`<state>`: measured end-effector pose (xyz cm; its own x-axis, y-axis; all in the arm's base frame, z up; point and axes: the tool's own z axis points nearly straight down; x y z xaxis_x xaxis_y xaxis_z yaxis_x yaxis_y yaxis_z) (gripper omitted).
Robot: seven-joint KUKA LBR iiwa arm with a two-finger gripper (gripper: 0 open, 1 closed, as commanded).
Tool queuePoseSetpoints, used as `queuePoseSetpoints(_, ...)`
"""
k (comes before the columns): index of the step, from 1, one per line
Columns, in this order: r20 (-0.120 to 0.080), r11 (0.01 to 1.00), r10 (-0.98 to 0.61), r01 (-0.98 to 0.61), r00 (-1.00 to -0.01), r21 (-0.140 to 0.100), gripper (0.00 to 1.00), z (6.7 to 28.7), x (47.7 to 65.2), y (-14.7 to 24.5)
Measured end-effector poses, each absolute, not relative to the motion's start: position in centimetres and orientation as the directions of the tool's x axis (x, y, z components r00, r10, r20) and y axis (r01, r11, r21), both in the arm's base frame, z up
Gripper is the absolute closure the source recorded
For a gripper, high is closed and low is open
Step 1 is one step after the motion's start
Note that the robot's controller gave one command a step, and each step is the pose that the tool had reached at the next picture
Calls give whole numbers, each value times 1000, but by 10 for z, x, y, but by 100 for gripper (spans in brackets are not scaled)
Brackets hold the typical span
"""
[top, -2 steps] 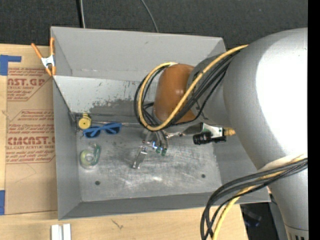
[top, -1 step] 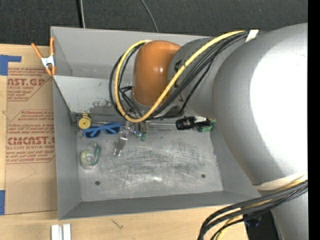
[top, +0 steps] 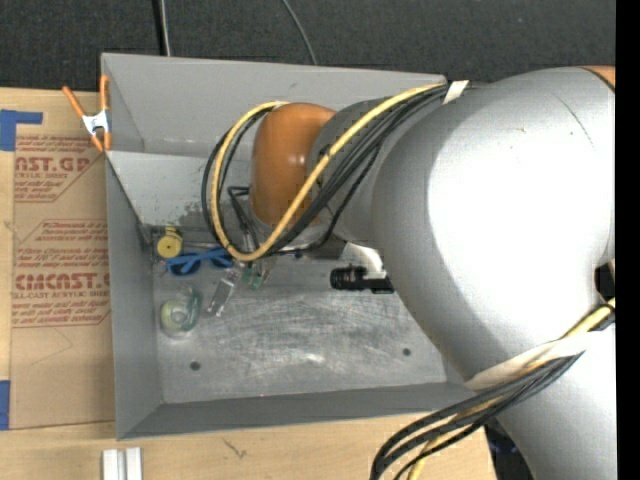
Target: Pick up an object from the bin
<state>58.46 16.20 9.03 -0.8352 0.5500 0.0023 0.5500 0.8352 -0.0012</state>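
A yellow round plastic piece (top: 167, 243) and a blue curved plastic item (top: 200, 260) lay at 9 o'clock in the grey metal bin (top: 135, 368). The end effector (top: 250, 264) hung at the blue item's 3 o'clock; its state could not be determined. Hazard: both close-set items could be caught together.

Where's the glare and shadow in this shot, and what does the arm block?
Camera view: soft sheen on the scratched bin floor. Camera view: the back-left corner by the yellow disc sits in shade. Camera view: broad highlights on the arm's grey shell and the orange cover. Camera view: the arm blocks the bin's right side.
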Motion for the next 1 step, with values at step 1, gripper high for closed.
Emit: queuePoseSetpoints(1, -2, 961, 275, 275, -961, 1, 0, 109, 581, 193)
